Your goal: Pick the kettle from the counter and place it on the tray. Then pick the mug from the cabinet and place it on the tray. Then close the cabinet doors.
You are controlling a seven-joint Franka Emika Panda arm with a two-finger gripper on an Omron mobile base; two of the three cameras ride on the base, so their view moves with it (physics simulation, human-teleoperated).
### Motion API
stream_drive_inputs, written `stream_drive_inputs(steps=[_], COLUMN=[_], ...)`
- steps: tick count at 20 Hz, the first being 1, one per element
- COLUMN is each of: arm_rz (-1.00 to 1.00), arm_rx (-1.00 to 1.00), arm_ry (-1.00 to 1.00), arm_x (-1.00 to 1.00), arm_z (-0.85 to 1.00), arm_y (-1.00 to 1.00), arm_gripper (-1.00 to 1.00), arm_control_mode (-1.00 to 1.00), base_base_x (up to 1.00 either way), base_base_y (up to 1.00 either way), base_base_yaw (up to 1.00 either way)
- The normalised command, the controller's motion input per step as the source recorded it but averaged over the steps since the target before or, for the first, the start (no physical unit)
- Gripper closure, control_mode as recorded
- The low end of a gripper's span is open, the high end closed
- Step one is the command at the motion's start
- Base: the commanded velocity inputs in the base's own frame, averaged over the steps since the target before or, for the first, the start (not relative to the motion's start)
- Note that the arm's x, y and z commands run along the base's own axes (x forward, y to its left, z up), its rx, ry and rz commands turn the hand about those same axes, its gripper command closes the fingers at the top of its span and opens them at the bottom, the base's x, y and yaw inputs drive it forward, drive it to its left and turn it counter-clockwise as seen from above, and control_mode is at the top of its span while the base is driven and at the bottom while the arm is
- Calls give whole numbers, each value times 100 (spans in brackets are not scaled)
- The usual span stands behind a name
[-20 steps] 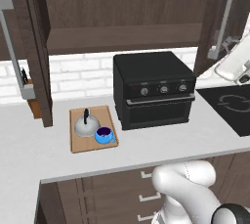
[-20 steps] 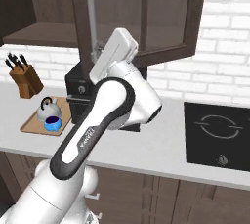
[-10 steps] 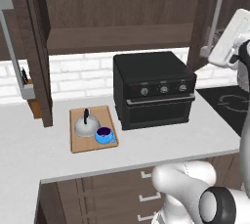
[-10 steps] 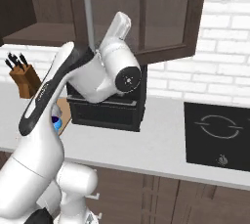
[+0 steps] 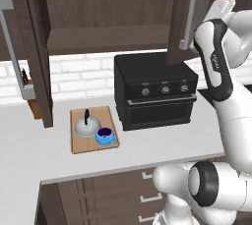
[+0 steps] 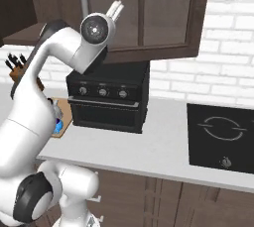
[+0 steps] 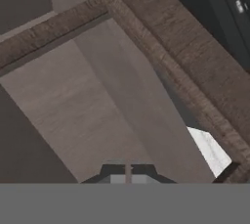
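The silver-grey kettle (image 5: 87, 126) and the blue mug (image 5: 104, 135) stand side by side on the wooden tray (image 5: 78, 146), which lies on the counter (image 5: 147, 148) left of the black oven. High on the right, my gripper (image 6: 117, 8) is shut, empty, and pressed against the pane of the right cabinet door (image 5: 183, 20). In the hand view its closed tips (image 7: 128, 171) sit flat on that door's pane (image 7: 97, 100). The left cabinet door (image 5: 30, 47) stands open, edge-on. The cabinet (image 5: 108, 37) shelf lies bare between them.
The black oven (image 5: 155, 91) stands under the right door. A knife block (image 6: 17, 70) sits at the far left by the brick wall. The black stovetop (image 6: 221, 129) is set into the counter on the right. My arm rises to the right cabinet door.
My arm has swung up and across, pushing the right cabinet door, which has turned further toward the cabinet. Kettle, mug and tray have not moved.
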Motion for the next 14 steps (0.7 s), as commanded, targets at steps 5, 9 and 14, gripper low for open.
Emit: stream_drive_inputs(steps=[5, 9, 14], arm_rz=[-7, -9, -4], arm_rx=[0, 0, 2], arm_ry=[15, 1, 0], arm_x=[89, 88, 97], arm_z=[-45, -49, -47], arm_y=[6, 7, 0], arm_gripper=[100, 100, 100], arm_control_mode=[-100, -100, -100], base_base_x=[0, 0, 0], base_base_y=[0, 0, 0], base_base_yaw=[0, 0, 0])
